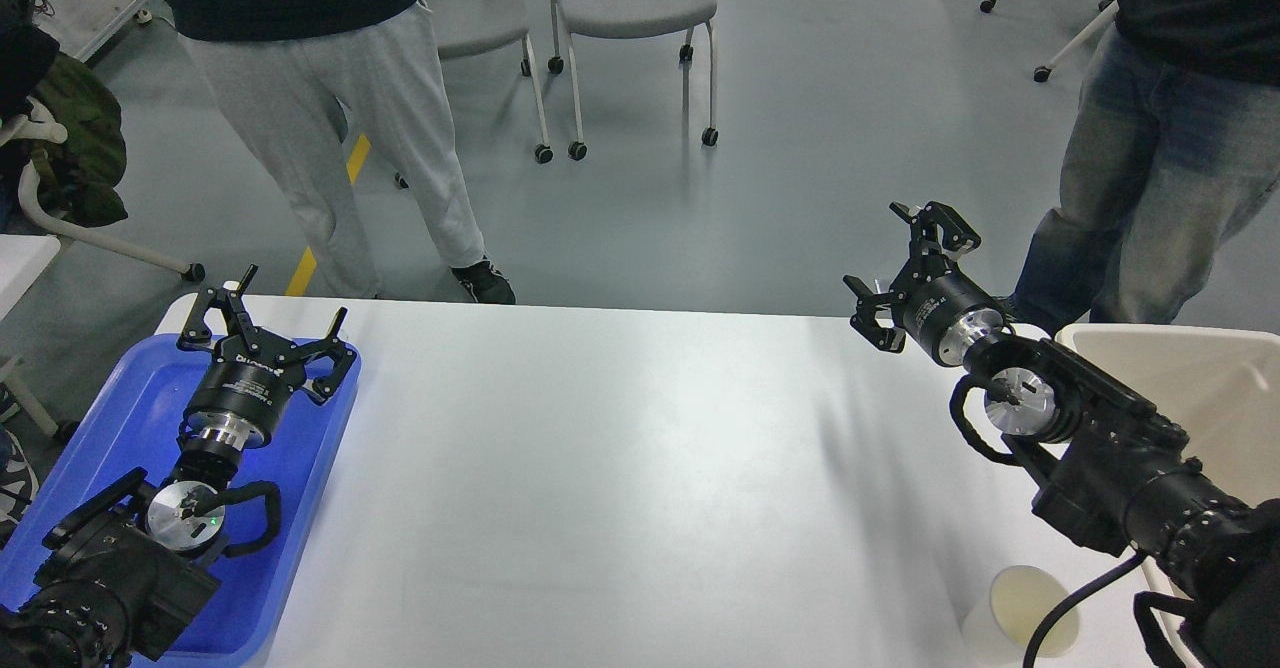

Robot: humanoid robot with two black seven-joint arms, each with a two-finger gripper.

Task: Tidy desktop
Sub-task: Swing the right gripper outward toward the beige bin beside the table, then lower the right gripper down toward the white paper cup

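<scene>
Desktop: the white desktop (600, 468) runs wide across the room in front of the robot, bare through its middle.
Cup: a pale paper cup (1022, 616) stands upright near the front right corner of the desktop, mouth up, the only loose item I can see on the white surface.
Blue tray: a blue tray (320, 508) sits on the left end, along the left edge.
Beige bin: a beige bin (1200, 388) stands at the right end, just behind and to the right of the cup.
Left gripper: the left gripper (265, 333) hangs over the far part of the tray, fingers spread wide, nothing between them.
Right gripper: the right gripper (912, 273) is raised over the far right edge of the desktop, fingers splayed apart and empty, pointing away from the robot.
Key relation: the cup lies back toward the robot from the right fingers, close under that arm's forearm and cable; the left gripper is well apart from it, across the whole desktop.
Judgement: the right arm looks the natural one for the cup, but it would need to draw back and turn downward first; the bin right beside seems the likely destination.
</scene>
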